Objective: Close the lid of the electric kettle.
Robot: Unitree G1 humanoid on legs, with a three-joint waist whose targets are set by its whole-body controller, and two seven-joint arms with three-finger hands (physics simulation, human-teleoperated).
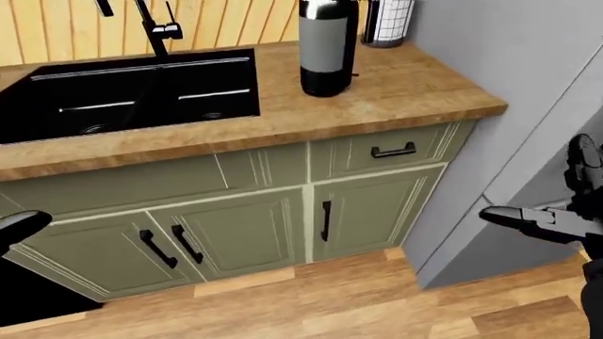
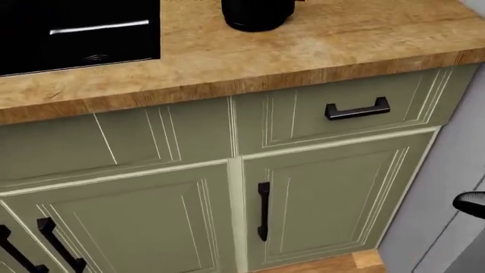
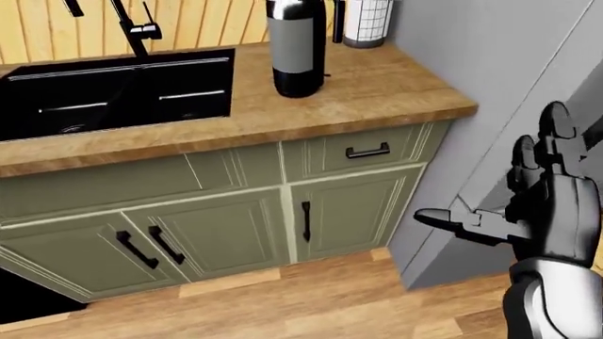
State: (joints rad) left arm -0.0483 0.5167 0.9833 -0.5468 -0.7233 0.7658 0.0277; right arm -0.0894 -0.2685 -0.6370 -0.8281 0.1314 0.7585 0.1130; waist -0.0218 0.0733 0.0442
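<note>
Kitchen scene: wood counter (image 1: 405, 88) on green cabinets (image 1: 235, 233), plank floor (image 1: 358, 296) below, yellow slat wall (image 1: 56, 28) behind, grey wall (image 1: 509, 49) closing off the counter's right end.

Kettle (image 1: 327, 46) stands upright on the counter, just right of the sink (image 1: 122, 88) and well apart from the counter's near edge. Grey body, black base and black upper band. Its top is cut off by the frame in both eye views, so lid state can't be read. Head view catches only the kettle's black base at the top edge.

Black faucet (image 1: 155, 28) rises behind the sink. White wire-grid holder (image 1: 388, 21) sits behind the kettle to the right, against the grey wall; contents not clear.

Under the kettle: one drawer with a black handle (image 1: 393, 150), a door below it with a vertical handle (image 1: 325, 220). Two more door handles sit under the sink.

Right hand (image 3: 542, 205) is low and far right of the kettle, near the grey wall, below counter height. Fingers spread, thumb sticking out left, nothing in it, not touching anything.

Left hand (image 1: 17, 224) shows only as a dark rounded tip at the left-eye view's left edge, under the sink; finger state can't be told.
</note>
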